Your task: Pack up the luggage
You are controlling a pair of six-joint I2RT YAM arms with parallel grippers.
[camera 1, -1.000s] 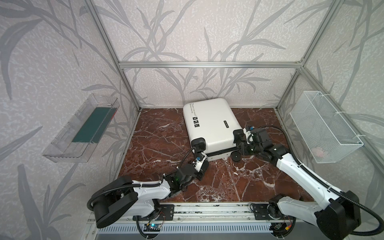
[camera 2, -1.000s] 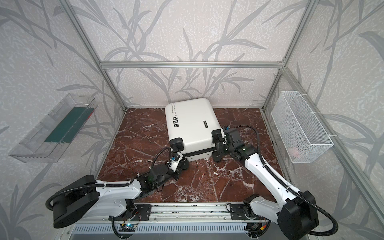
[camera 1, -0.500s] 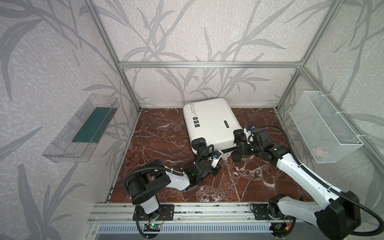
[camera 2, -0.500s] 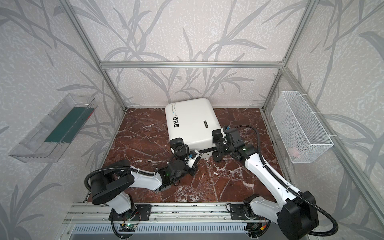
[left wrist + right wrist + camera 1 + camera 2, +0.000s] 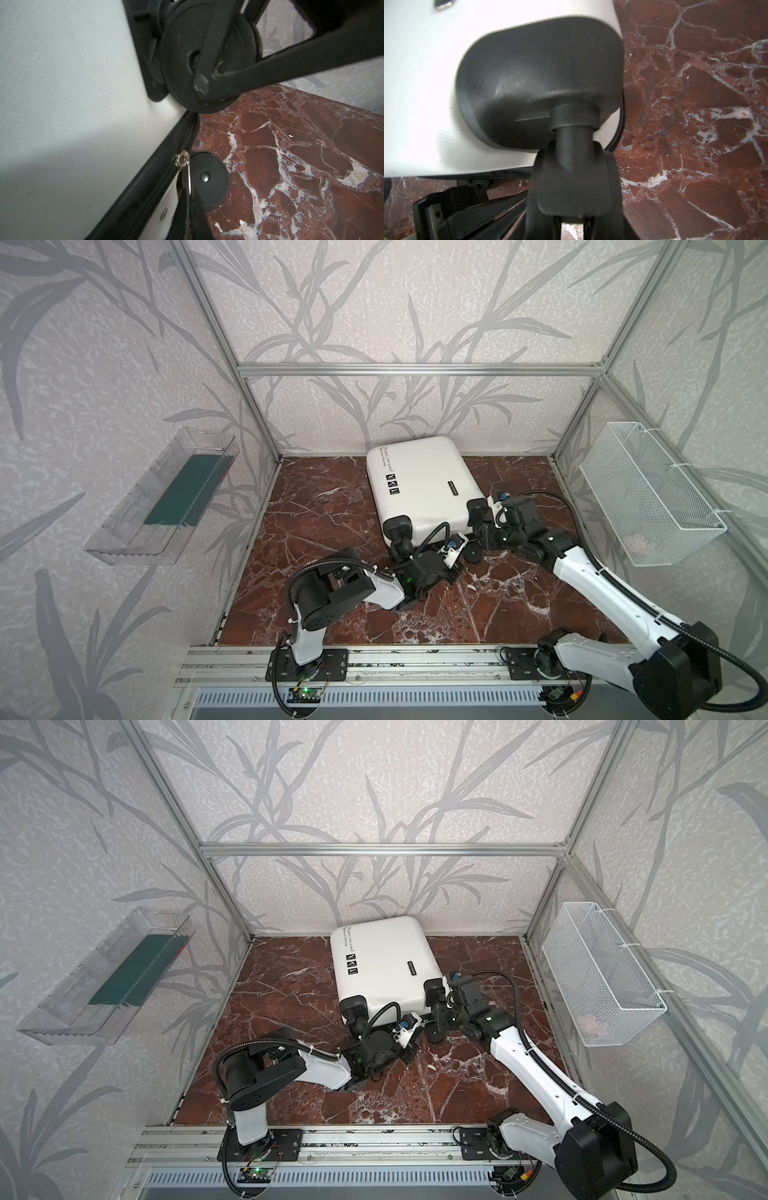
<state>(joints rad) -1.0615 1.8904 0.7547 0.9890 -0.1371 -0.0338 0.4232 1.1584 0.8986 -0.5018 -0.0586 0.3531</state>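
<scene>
The luggage [image 5: 419,485] [image 5: 382,961], a white hard-shell suitcase, lies flat and closed on the marble floor. My left gripper [image 5: 455,570] [image 5: 409,1052] is low at its near edge. In the left wrist view the gripper [image 5: 189,193] is shut on the thin metal zipper pull [image 5: 188,176], which hangs from the slider [image 5: 182,161] on the black zipper band beside a lower wheel [image 5: 204,182]. My right gripper [image 5: 483,526] [image 5: 440,1011] is at the near right corner. In the right wrist view the gripper [image 5: 574,166] is shut on the upper wheel's black caster [image 5: 571,145].
A clear plastic tray [image 5: 162,497] holding a dark green flat item hangs on the left wall. A white wire basket [image 5: 648,497] with something pale pink in it hangs on the right wall. Aluminium frame posts stand at the back corners, and a rail [image 5: 395,664] runs along the front.
My left gripper has slid to the right along the suitcase's near edge with the zipper pull, its arm reaching out from its base. The right arm has stayed at the corner wheel.
</scene>
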